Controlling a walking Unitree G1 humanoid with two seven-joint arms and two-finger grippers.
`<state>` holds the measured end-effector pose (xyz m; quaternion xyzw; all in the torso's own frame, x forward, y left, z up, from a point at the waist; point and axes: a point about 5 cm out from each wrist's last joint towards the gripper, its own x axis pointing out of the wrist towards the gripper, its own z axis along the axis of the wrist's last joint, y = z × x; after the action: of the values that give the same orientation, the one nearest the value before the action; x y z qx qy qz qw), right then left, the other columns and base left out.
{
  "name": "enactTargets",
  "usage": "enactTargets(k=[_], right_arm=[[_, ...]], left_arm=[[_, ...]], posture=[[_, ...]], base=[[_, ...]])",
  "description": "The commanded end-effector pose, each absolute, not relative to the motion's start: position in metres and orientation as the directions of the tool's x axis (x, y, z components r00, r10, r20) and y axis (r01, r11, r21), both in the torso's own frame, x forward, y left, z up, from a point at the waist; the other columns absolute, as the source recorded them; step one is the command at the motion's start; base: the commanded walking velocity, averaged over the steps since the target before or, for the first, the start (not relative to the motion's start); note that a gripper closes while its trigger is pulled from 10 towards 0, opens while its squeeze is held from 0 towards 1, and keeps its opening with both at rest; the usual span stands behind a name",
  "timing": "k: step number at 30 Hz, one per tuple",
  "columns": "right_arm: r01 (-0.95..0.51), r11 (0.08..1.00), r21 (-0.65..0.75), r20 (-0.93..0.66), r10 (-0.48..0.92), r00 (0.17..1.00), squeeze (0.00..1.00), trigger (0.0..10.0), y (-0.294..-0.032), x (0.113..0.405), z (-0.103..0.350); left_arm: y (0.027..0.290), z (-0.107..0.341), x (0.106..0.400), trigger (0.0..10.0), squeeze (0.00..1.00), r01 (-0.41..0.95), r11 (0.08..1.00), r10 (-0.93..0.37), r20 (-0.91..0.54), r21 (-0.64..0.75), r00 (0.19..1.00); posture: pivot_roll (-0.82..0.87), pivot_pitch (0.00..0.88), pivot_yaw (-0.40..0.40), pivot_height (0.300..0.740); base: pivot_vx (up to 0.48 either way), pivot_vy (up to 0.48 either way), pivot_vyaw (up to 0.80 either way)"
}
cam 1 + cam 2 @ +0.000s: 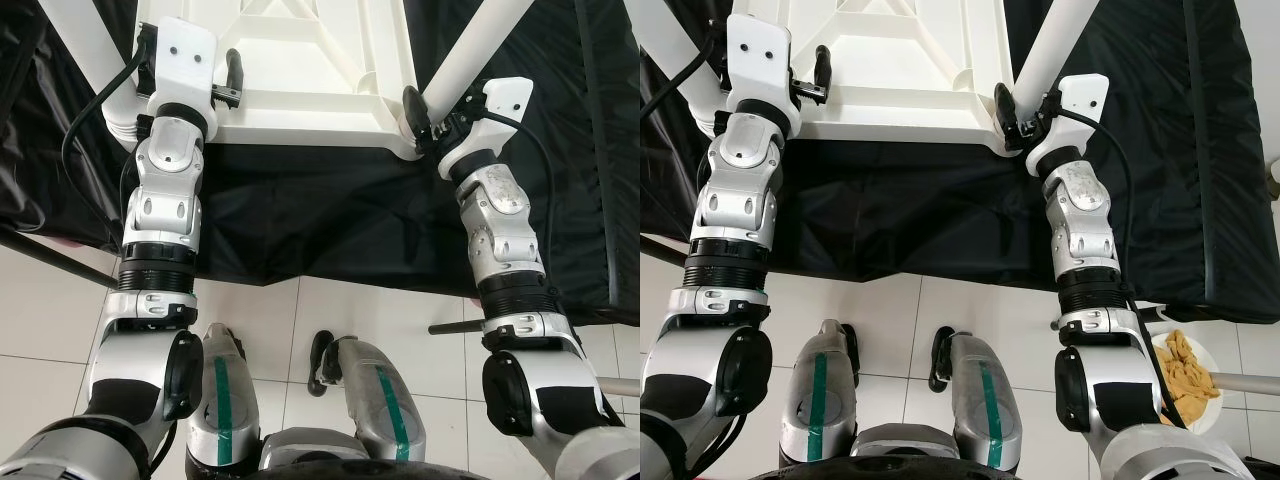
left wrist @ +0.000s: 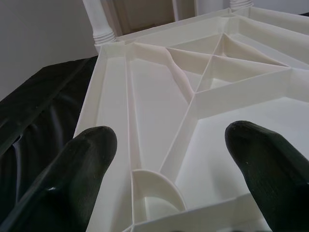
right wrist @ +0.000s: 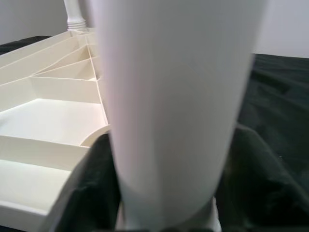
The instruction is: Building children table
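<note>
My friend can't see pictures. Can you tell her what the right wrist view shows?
A thick white table leg stands close up, with the right pincer shut around its lower end. Beside it lies the ribbed underside of the upturned white tabletop, resting on black cloth.

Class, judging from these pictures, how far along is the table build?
Done: the tabletop lies upside down on black cloth, with far legs standing in their corners. In hand: the right gripper grips a leg at the near corner. Also done: the near corner beside the open left gripper has a leg.
</note>
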<state>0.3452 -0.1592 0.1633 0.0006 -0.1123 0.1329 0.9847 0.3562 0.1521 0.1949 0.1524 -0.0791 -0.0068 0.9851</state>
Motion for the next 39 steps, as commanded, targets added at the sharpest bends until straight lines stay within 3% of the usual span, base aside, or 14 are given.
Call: enactTargets(k=[1,15,39], right_arm=[[-0.237,0.971,-0.018,0.221,0.235,0.947,0.00,0.0,-0.167,0.345,0.160],[-0.217,0.976,-0.025,0.253,0.216,0.943,0.00,0.0,-0.174,0.327,0.156],[-0.162,0.985,-0.053,0.300,0.170,0.938,0.00,0.0,-0.182,0.311,0.161]], left_arm=[[0.161,0.190,0.353,10.0,0.00,-0.091,0.949,0.046,0.153,0.303,0.987],[0.165,0.186,0.351,10.0,0.00,-0.096,0.943,0.052,0.143,0.319,0.988],[0.159,0.199,0.371,10.0,0.00,-0.055,0.933,-0.002,0.157,0.356,0.988]], posture=[[0.11,0.116,-0.106,0.740],[0.10,0.115,-0.103,0.740],[0.04,0.010,-0.026,0.740]], base=[[0.000,0.000,0.00],[0.000,0.000,0.00],[0.000,0.000,0.00]])
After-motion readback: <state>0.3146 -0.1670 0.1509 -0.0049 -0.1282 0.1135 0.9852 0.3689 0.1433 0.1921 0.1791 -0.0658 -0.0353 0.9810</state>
